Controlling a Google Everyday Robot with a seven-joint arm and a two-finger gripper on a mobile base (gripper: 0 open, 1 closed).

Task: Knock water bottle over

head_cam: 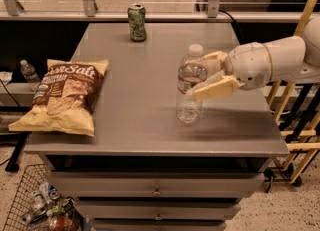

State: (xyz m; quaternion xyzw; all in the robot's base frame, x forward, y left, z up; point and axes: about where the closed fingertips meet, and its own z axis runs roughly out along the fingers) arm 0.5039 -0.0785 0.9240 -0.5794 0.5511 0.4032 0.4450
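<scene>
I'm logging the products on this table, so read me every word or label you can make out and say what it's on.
"Sea Salt": large white script on the chip bag; its smaller print is too blurred to read.
Label band on the water bottle: too blurred to read.
Print on the green can: too blurred to read.
The end effector, open at the water bottle's right side: no text seen.

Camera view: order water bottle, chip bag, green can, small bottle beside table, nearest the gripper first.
1. Water bottle, at the gripper, right side.
2. Chip bag, left, and green can, far edge: too close to call.
3. Small bottle, beyond the table's left edge.
</scene>
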